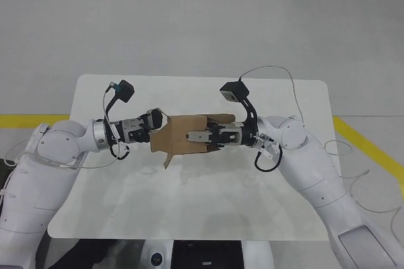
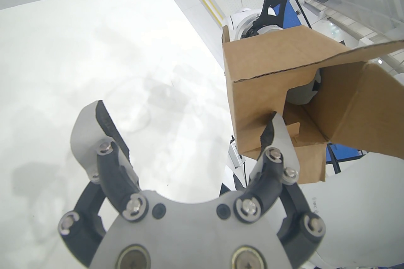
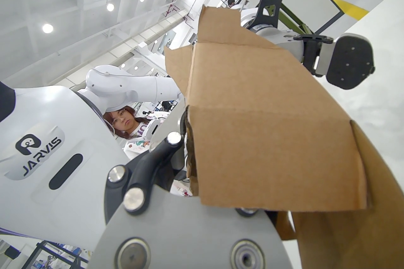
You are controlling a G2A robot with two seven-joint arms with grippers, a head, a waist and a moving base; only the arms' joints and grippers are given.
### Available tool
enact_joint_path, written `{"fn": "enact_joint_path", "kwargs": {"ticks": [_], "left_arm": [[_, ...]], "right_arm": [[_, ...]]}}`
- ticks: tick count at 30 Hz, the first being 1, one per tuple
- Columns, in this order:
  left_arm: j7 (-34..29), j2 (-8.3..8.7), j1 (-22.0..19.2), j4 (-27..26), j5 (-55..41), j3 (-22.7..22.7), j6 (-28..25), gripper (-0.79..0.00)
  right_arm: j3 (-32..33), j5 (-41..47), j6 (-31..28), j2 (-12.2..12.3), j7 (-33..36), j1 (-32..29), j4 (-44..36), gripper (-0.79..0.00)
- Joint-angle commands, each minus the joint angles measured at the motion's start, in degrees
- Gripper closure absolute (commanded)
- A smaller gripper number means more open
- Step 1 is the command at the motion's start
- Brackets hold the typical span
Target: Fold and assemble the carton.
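A brown carton [image 1: 185,138] hangs partly folded above the white table [image 1: 188,202], with flaps loose at both ends. My right gripper [image 1: 203,136] comes in from the right and is shut on one carton wall; in the right wrist view the carton [image 3: 268,141] hides one finger of that gripper [image 3: 186,141]. At the carton's left end my left gripper [image 1: 160,122] stands open. In the left wrist view, one of its fingers [image 2: 279,134] touches the lower corner of the carton [image 2: 268,78], and the other finger [image 2: 104,122] is free over the table.
The table's front half [image 1: 175,215] and far edge [image 1: 188,84] are bare. Yellow floor tape [image 1: 7,121] runs past both sides of the table. Thin cables [image 1: 289,77] loop off the right arm.
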Motion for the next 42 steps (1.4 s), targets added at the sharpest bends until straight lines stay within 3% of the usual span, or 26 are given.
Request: {"fn": "enact_joint_path", "kwargs": {"ticks": [1, 25, 42], "left_arm": [[-0.17, 0.01, -0.04, -0.1, -0.08, 0.05, -0.06, -0.785], [-0.14, 0.07, 1.04, -1.53, 2.01, 1.52, -0.61, -0.785], [0.24, 0.48, 0.67, 0.22, -0.76, -1.15, -0.35, -0.785]], "right_arm": [[0.12, -0.03, -0.23, 0.01, -0.23, 0.05, 0.23, 0.0], [4.51, -6.48, -3.92, 0.19, -10.71, -1.12, 1.3, 0.0], [1.78, -6.56, -0.65, -0.07, -4.68, -0.58, 1.07, 0.0]]}}
